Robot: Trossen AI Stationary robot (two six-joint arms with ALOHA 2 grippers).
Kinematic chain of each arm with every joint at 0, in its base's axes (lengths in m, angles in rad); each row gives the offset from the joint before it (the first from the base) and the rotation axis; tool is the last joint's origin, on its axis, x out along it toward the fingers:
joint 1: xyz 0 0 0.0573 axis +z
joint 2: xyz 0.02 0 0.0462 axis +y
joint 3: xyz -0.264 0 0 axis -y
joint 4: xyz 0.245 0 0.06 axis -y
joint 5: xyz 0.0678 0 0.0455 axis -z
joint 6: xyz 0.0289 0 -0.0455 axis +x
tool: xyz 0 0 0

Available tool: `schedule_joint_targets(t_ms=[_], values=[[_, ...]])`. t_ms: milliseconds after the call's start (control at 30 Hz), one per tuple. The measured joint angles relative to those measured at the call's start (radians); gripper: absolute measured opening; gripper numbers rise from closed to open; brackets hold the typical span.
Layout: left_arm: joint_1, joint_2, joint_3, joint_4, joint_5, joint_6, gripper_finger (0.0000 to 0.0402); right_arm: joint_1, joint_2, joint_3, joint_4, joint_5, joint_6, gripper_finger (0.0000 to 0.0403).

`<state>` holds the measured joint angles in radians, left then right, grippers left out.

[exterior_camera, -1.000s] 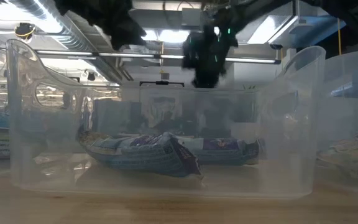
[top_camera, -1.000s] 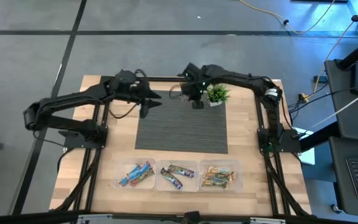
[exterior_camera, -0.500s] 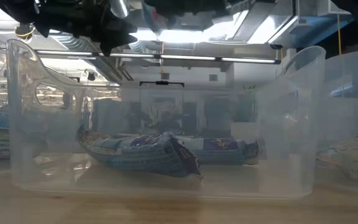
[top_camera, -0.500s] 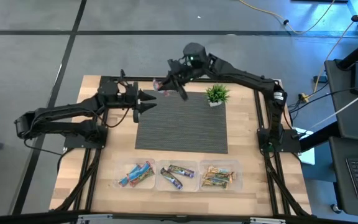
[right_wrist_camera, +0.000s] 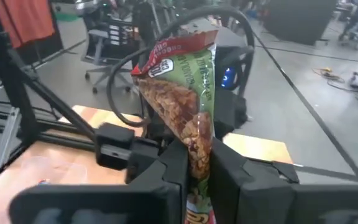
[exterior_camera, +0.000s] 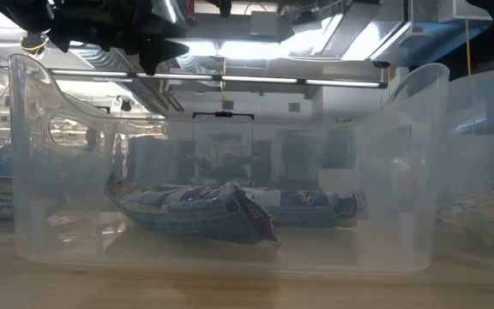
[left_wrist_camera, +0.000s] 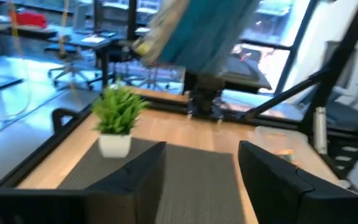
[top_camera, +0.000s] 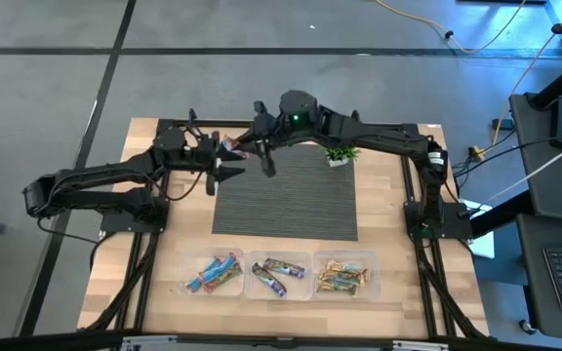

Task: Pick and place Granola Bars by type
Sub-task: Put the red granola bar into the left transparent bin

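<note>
My right gripper (top_camera: 260, 154) hangs over the mat's far left corner, shut on a granola bar (right_wrist_camera: 182, 87). Its wrapper is green and red and pictures brown granola. In the high view the bar (top_camera: 231, 146) sticks out toward the left arm. My left gripper (top_camera: 234, 168) is open and level, pointing at the bar from the left. In its wrist view (left_wrist_camera: 201, 168) the bar (left_wrist_camera: 185, 28) is a blur above the fingers. Three clear bins at the near edge hold sorted bars: blue (top_camera: 213, 274), purple (top_camera: 279, 275) and tan (top_camera: 342, 278). My right gripper pinches the granola bar between its two fingers at the bar's lower half (right_wrist_camera: 197, 140). The longer part, with the red-topped end (right_wrist_camera: 166, 56), stands out past the fingertips. The bar is lifted clear of the table, pointing toward the left gripper.
A dark ribbed mat (top_camera: 286, 200) covers the table's middle. A small green potted plant (top_camera: 340, 153) stands at its far right corner. In the low view the middle bin's wall (exterior_camera: 50, 172) fills the frame, with purple bars (exterior_camera: 204, 210) inside.
My right gripper has risen from the mat's far edge beside the plant and swung toward the table's left. It has carried the bar up to the left gripper. My left arm has barely moved, and its gripper now points level toward the right.
</note>
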<state>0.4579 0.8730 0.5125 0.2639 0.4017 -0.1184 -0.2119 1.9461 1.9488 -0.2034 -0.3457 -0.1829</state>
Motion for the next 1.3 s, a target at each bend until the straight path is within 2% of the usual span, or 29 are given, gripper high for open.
schedule_joint_targets(t_ms=[167,400,600,1067,1167,1300], values=[[-0.010,0.000,0.000,0.022,0.054,0.053,0.0237,0.019,0.000,0.000,0.005,0.024,0.057,0.0049],[-0.031,0.000,0.000,0.144,0.029,0.097,0.0266,0.029,0.000,0.000,0.000,0.025,0.129,0.0049],[-0.031,0.000,0.000,0.210,0.037,0.097,0.0265,0.051,0.001,-0.001,-0.002,0.062,0.127,0.0049],[-0.031,0.000,0.000,0.237,0.036,0.029,0.0263,0.061,0.002,-0.012,-0.003,0.130,0.130,0.0049],[-0.031,0.000,0.000,0.248,0.036,0.034,0.0249,0.061,0.002,-0.012,-0.003,0.130,0.136,0.0049],[-0.031,0.000,0.000,0.279,0.035,0.035,0.0210,0.061,0.002,-0.012,-0.003,0.127,0.122,0.0049]])
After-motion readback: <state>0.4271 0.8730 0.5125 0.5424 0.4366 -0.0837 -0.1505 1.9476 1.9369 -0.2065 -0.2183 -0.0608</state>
